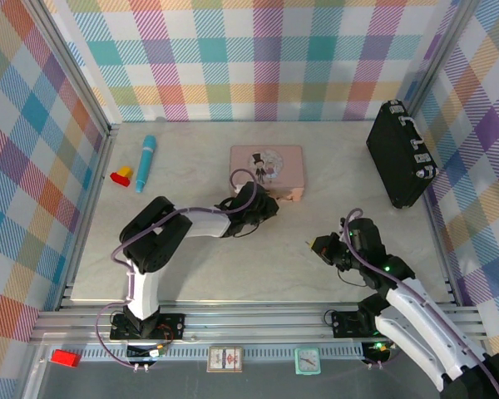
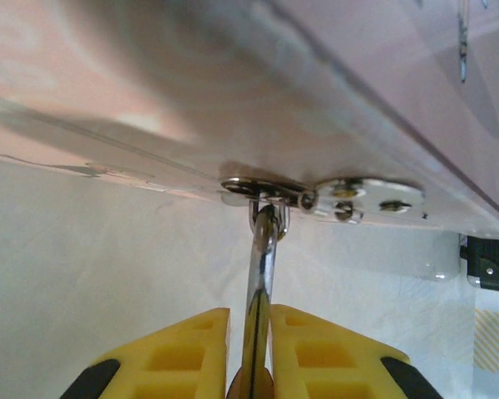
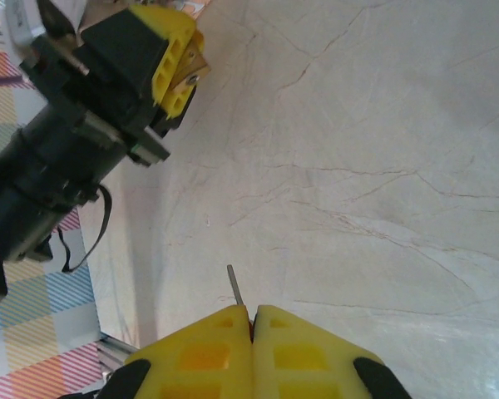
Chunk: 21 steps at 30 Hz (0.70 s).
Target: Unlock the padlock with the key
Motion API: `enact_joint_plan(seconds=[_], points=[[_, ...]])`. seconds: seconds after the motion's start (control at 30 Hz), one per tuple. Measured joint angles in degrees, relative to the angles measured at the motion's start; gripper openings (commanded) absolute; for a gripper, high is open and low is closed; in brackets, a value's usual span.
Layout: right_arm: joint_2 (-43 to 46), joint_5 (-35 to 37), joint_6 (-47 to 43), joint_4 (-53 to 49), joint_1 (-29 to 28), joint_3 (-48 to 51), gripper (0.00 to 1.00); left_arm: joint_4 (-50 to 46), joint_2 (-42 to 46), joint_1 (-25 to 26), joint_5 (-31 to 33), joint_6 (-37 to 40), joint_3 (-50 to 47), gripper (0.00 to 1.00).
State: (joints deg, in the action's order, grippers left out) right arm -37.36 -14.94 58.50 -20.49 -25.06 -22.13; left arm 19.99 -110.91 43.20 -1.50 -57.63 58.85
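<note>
My left gripper [image 2: 249, 312] is shut on the padlock [image 2: 260, 274], seen edge-on as a thin shiny strip with a brass body low between the yellow fingers [image 2: 191, 349]. Its shackle hooks through the metal hasp [image 2: 349, 196] on the pink tin [image 2: 233, 83]. From above, the left gripper [image 1: 273, 208] sits at the middle of the tin's [image 1: 266, 165] front edge. My right gripper [image 3: 252, 309] is shut on the key [image 3: 235, 287], whose thin grey blade sticks out past the fingertips. The right gripper [image 1: 318, 245] hovers right of the left one, a short gap apart. The right wrist view catches the padlock's brass [image 3: 191, 73] in the left gripper.
A black case [image 1: 399, 154] stands at the back right against the wall. A blue tube [image 1: 145, 162] and yellow-and-red blocks [image 1: 121, 174] lie at the back left. Plaid walls close in three sides. Bare marbled table [image 1: 233, 266] lies in front of the tin.
</note>
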Motion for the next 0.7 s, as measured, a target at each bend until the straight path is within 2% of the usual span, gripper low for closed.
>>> enact_joint_plan(seconds=[0.33,0.7], points=[[-14.91,-5.64,7.08,17.75,-0.04,3.67,0.0,2.14,8.35,0.0,-0.02,-5.66,-10.56,0.0],[-34.29,-9.86,14.8,41.4,-4.33,5.2,0.0,5.75,8.7,1.97,1.03,-12.04,-11.87,0.0]])
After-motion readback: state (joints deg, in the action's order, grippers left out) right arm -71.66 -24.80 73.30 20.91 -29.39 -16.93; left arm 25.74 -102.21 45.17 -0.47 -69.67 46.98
